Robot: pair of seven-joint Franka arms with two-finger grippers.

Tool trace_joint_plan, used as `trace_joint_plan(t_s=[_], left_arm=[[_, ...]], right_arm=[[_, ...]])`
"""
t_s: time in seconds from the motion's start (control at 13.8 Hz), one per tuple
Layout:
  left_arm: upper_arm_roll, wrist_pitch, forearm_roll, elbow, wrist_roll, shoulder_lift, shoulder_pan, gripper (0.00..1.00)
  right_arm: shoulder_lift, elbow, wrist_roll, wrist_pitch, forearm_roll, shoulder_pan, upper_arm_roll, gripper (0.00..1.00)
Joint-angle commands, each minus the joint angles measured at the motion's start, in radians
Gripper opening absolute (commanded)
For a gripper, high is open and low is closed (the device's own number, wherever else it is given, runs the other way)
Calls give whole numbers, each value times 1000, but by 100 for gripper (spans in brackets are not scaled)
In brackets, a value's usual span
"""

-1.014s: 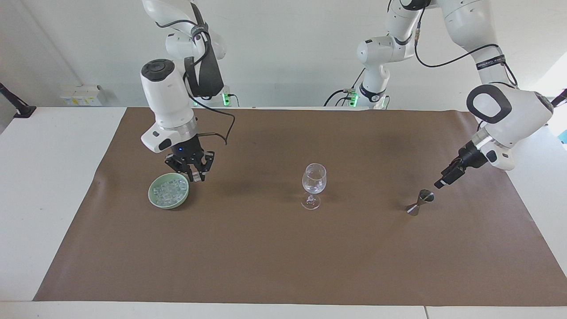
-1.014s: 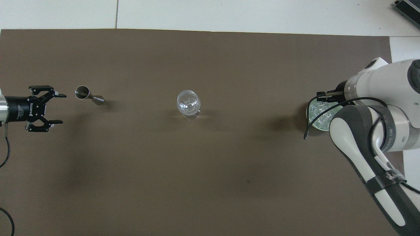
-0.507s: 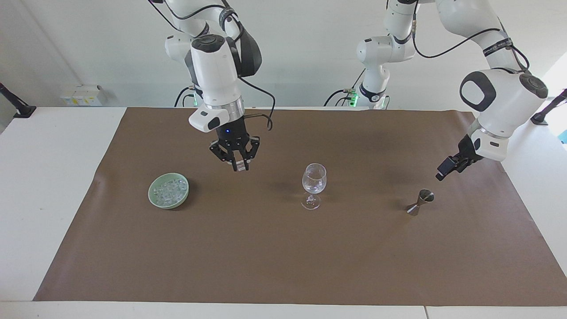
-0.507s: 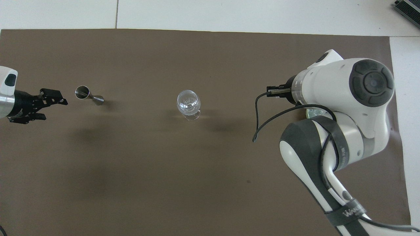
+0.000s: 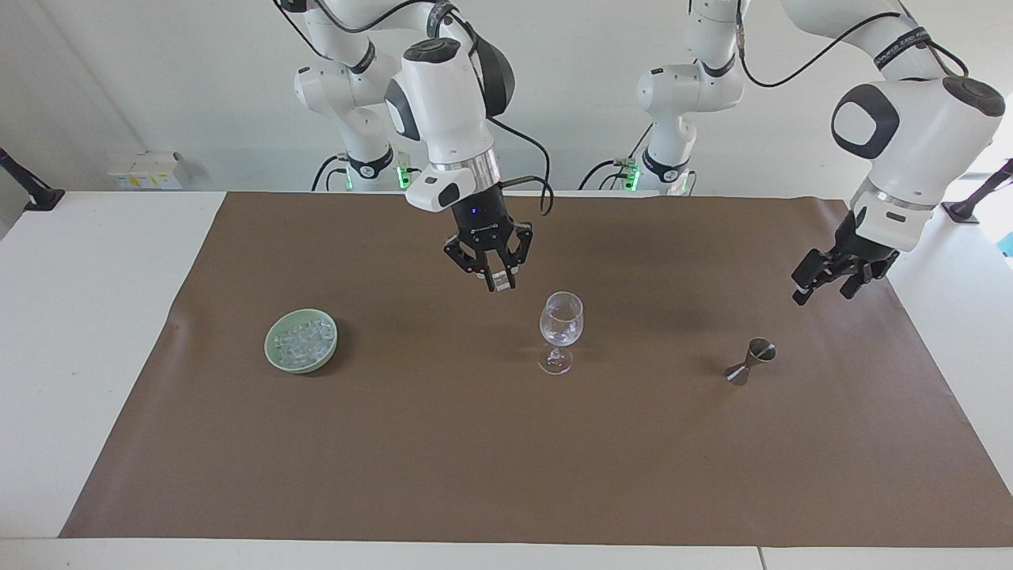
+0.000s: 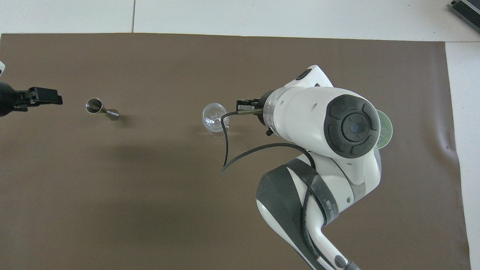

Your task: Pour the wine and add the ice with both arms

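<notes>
ice cube (image 5: pixel 500 279) pinched in right end effector (image 5: pixel 498 281); left end effector (image 5: pixel 825 283) spread; one glass (image 5: pixel 560 331), one jigger (image 5: pixel 748 361).

A matt brown paper sheet (image 5: pixel 506 443) is covering the smooth white bench (image 5: pixel 95 317). The glass (image 5: pixel 560 331) and ice (image 5: pixel 302 340) are looking clear and glossy, the bowl (image 5: pixel 273 358) a smooth pale green glaze. The jigger (image 5: pixel 749 361) is showing brushed metal, the arms (image 5: pixel 443 103) glossy white plastic.

One wine glass (image 5: pixel 561 326), one jigger (image 5: pixel 749 361), one bowl (image 5: pixel 301 341), perhaps a dozen ice cubes (image 5: pixel 302 340).
</notes>
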Motion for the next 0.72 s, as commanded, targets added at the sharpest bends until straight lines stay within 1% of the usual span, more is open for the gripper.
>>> trace_joint_plan(t_s=[0.0,0.14,0.29,0.36,0.43,0.51,0.58,0.65], left_arm=[[16,-45,66,25,67,-41,-3,100],[18,-138,91,87,100,-41,-3,100],[21,-233,91,163,122,-36,-15,100],[54,-256,91,177,124,-39,-40,100],[103,-276,91,198,124,-40,-89,100],[113,-283,92,226,124,-32,-94,100],[111,-270,94,229,125,-30,-79,100],[104,-269,92,230,149,-30,-28,100]], right_arm=[[82,101,51,5,10,34,-2,0],[108,118,84,27,7,68,-2,0],[159,133,149,109,-6,114,-3,0],[180,162,153,110,-10,122,-3,0],[200,185,162,108,-16,140,-5,0],[211,196,182,110,-29,146,-6,0],[210,196,186,111,-47,146,-3,0],[210,196,187,111,-53,145,-3,0]])
